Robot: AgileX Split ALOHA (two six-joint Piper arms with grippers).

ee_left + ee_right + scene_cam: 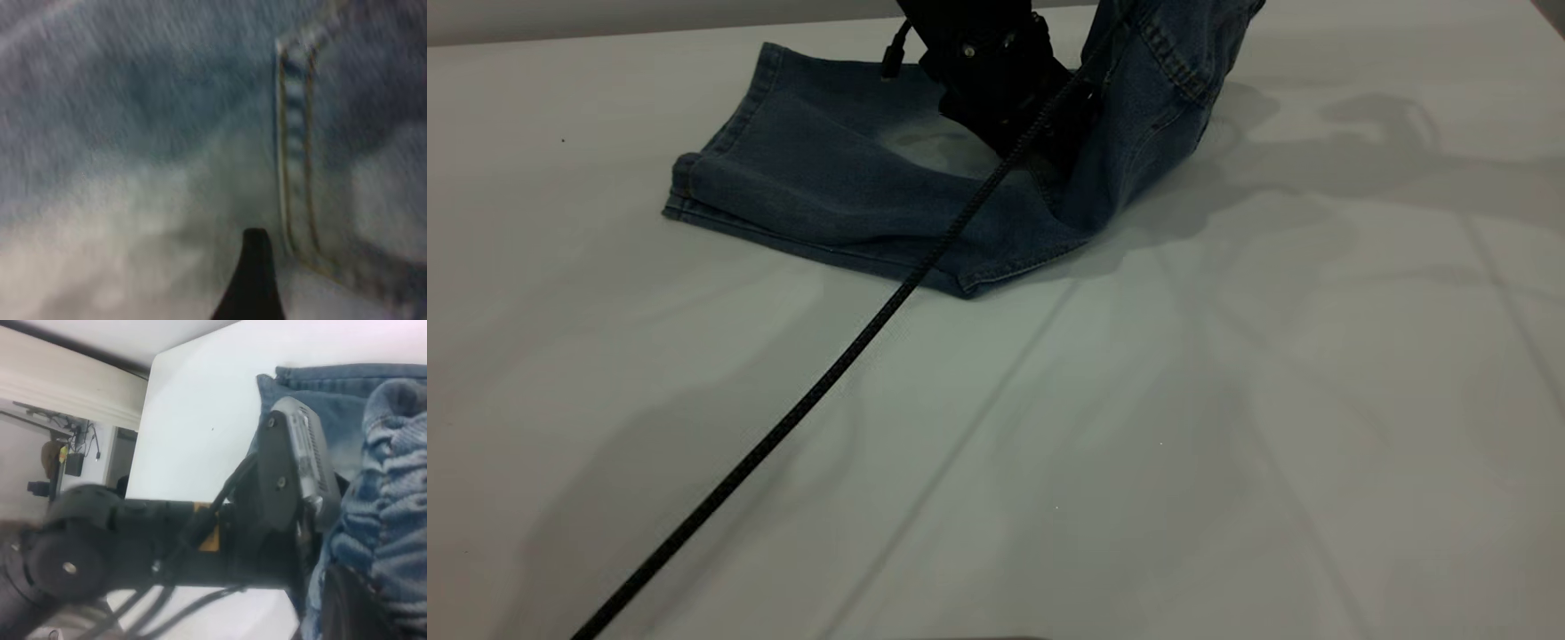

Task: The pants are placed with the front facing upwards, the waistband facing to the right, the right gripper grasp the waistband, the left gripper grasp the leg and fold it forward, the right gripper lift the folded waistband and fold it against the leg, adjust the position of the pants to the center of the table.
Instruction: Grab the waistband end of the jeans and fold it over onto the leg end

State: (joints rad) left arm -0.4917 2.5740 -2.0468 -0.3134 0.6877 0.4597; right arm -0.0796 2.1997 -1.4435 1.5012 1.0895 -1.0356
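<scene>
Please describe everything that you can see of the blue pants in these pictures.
The pants are short, of blue denim with tan stitching and a pale faded patch. They lie at the far part of the white table, leg hems toward the exterior view's left, already folded lengthwise. The puckered waistband end is lifted off the table at the right. The left gripper presses down on the middle; its black cable crosses the cloth.

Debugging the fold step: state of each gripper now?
Left gripper: down on the pants, fingers hidden.
Right gripper: shut on the lifted waistband.
</scene>
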